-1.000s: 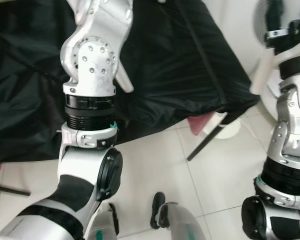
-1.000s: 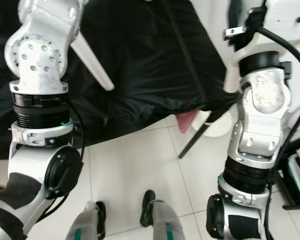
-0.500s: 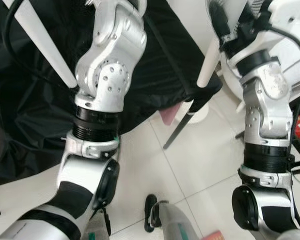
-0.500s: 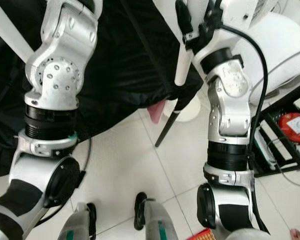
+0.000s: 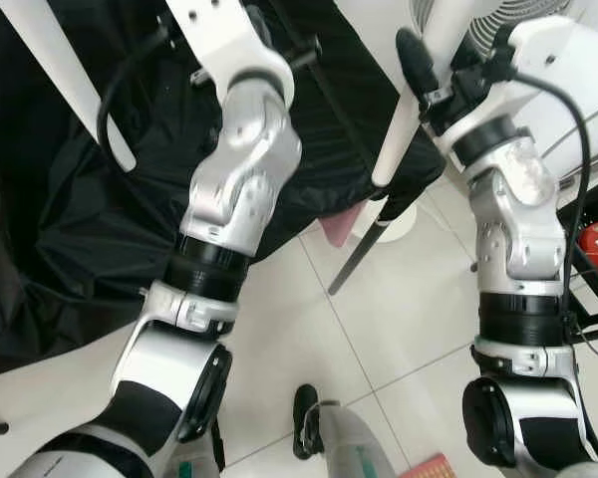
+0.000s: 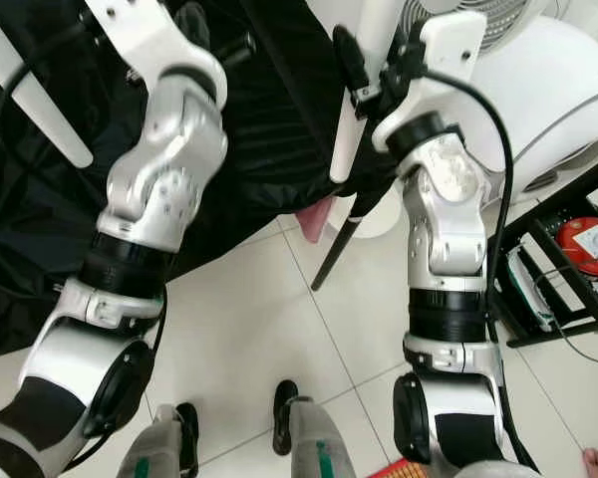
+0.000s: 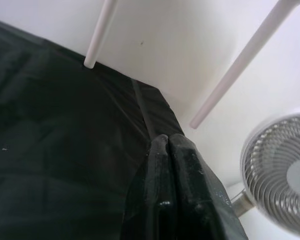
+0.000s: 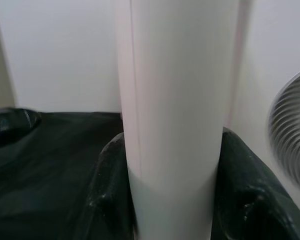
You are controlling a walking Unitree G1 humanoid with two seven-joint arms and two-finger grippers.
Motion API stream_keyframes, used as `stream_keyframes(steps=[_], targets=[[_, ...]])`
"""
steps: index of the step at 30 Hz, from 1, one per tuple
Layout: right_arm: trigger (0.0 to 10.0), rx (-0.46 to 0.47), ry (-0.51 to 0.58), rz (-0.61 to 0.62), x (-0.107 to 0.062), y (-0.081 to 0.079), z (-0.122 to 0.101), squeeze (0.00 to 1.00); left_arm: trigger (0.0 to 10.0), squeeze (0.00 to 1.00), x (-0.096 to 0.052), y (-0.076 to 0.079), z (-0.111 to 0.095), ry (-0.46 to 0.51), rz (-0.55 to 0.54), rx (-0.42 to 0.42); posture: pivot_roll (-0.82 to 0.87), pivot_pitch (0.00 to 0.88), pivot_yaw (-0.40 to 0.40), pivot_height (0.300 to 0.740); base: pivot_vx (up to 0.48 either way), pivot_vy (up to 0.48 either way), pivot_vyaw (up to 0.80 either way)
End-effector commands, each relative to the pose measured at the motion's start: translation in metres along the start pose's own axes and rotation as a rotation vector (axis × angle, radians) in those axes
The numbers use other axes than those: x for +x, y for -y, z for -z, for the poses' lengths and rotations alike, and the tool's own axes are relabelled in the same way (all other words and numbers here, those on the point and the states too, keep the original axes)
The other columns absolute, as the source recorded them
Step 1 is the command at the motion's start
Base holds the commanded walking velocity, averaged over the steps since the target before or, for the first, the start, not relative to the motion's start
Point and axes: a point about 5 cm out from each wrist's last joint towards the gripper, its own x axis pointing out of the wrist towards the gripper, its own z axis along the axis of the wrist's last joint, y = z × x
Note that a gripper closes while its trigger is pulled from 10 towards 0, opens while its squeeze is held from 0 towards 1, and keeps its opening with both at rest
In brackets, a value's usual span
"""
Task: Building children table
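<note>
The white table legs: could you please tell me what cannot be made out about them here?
1. Far leg: top cut off by the left eye view's upper edge.
2. Held leg: both ends cut off in the right wrist view, the right tool closed around it.

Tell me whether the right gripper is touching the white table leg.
Touching. The right wrist view shows the white table leg clamped between the right gripper fingers, pressed against both sides.
</note>
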Motion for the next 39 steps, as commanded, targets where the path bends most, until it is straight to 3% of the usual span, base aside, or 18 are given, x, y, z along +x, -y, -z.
stream_keyframes(steps=[1,3,9,13,14,17,31,35,36,39], targets=[[10.0,-0.004,-0.074,-0.191,0.000,-0.025,0.014,0.00,10.0,0.00,-0.010,0.024,-0.005,0.015,0.324,0.013,0.14,0.268,-0.107,0.740,0.000,0.000,0.00],[10.0,0.034,-0.058,-0.229,0.000,-0.032,0.013,0.00,10.0,0.00,-0.013,0.021,-0.007,0.011,0.333,0.011,0.14,0.268,-0.107,0.740,0.000,0.000,0.00],[10.0,0.018,-0.052,-0.257,0.002,-0.038,0.015,0.00,10.0,0.00,-0.016,0.015,0.000,-0.016,0.336,0.045,0.14,0.273,-0.097,0.740,0.000,0.000,0.00],[10.0,0.009,-0.050,-0.269,0.005,-0.038,0.015,0.00,10.0,0.00,-0.009,-0.012,-0.017,-0.029,0.318,0.075,0.15,0.276,-0.095,0.740,0.000,0.000,0.00],[10.0,0.010,-0.050,-0.270,0.006,-0.038,0.015,0.00,10.0,0.00,-0.001,-0.019,-0.028,-0.027,0.317,0.085,0.15,0.276,-0.095,0.740,0.000,0.000,0.00],[10.0,0.008,-0.051,-0.278,0.006,-0.038,0.015,0.00,10.0,0.00,0.008,-0.026,-0.040,-0.026,0.320,0.097,0.15,0.278,-0.092,0.740,0.000,0.000,0.00],[10.0,-0.007,-0.032,-0.289,0.010,-0.035,0.010,0.00,10.0,0.00,0.014,-0.031,-0.035,-0.066,0.297,0.141,0.15,0.284,-0.095,0.740,0.000,0.000,0.00],[10.0,0.001,-0.022,-0.290,0.011,-0.035,0.007,0.00,10.0,0.00,0.029,-0.064,-0.036,-0.033,0.061,0.230,0.14,0.286,-0.095,0.740,0.000,0.000,0.00],[10.0,0.001,-0.022,-0.290,0.011,-0.035,0.007,0.00,10.0,0.00,0.029,-0.064,-0.036,-0.033,0.061,0.230,0.14,0.286,-0.095,0.740,0.000,0.000,0.00],[10.0,0.011,-0.018,-0.289,0.011,-0.035,0.005,0.00,10.0,0.00,0.037,-0.085,-0.042,0.013,-0.075,0.279,0.14,0.287,-0.096,0.740,0.000,0.000,0.00]])
